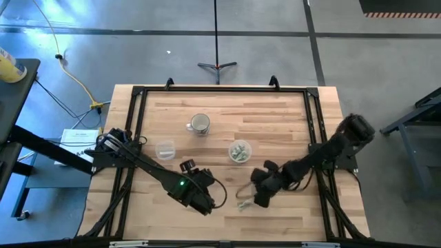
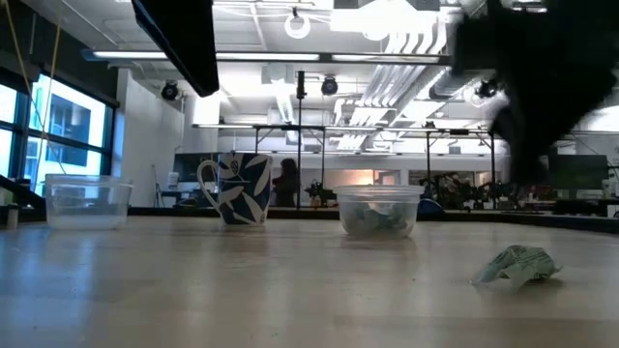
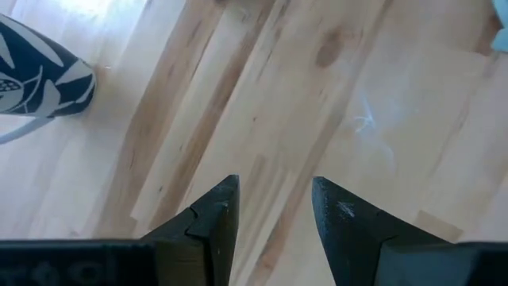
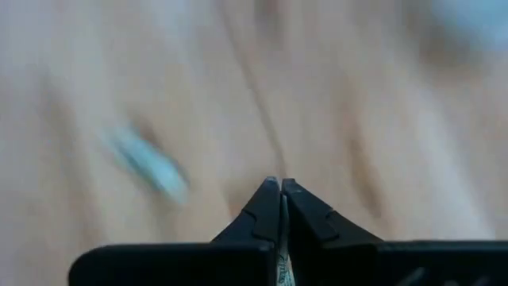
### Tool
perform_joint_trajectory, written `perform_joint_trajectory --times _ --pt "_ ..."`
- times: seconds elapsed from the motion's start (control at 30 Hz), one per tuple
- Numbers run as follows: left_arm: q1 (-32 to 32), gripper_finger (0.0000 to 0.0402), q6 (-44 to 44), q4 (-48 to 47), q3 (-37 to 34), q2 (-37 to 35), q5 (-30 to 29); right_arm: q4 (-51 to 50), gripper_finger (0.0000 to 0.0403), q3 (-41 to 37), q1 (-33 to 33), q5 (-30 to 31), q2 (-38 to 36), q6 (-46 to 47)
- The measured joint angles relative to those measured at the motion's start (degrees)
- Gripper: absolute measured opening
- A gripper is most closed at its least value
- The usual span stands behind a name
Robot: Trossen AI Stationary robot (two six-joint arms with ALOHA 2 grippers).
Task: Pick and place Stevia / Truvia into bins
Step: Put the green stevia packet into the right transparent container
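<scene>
One clear cup [image 1: 240, 151] [image 2: 379, 211] holds several pale green-and-white Stevia packets. The other clear cup [image 1: 165, 148] [image 2: 87, 201] stands to its left with nothing showing in it. A crumpled packet [image 1: 244, 204] [image 2: 517, 264] lies flat on the wood near the table's near edge, blurred in the right wrist view [image 4: 147, 163]. My right gripper [image 1: 258, 198] [image 4: 280, 187] hovers just right of that packet, shut on a thin pale packet. My left gripper [image 1: 204, 201] [image 3: 274, 195] is open above bare wood, left of the loose packet. My right gripper pinches a thin pale strip of packet [image 4: 279, 268] between its two shut fingers. Only a sliver shows far back between them, so I cannot tell which part of the packet it is. The fingers slant down toward the table, and the packet is lifted clear.
A blue-and-white leaf-patterned mug [image 1: 200, 124] [image 2: 237, 188] [image 3: 40, 79] stands behind the two cups toward the far edge. A black frame [image 1: 220, 89] runs round the table top. Bare wood lies between the cups and the near edge.
</scene>
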Motion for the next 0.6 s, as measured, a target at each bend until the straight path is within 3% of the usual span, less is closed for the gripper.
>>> perform_joint_trajectory --times 0.17,0.27,0.43,0.6 --pt "-0.2 0.0193 -0.8 0.1 0.0 -0.1 0.5 -3.8 0.0003 3.8 -7.5 8.4 -9.9 -5.8" --pt "-0.2 0.0193 -1.9 0.2 0.0 -0.1 0.6 -2.8 0.0002 5.0 -15.0 8.5 -12.8 -12.7" --pt "-0.8 0.0193 -3.8 0.4 0.0 -0.2 0.7 0.4 0.0001 3.4 -25.1 -1.9 -11.1 -21.0" --pt "-2.9 0.0193 -7.6 0.6 0.0 -0.2 0.9 6.8 0.0003 3.6 -28.0 -10.3 -4.8 -25.4"
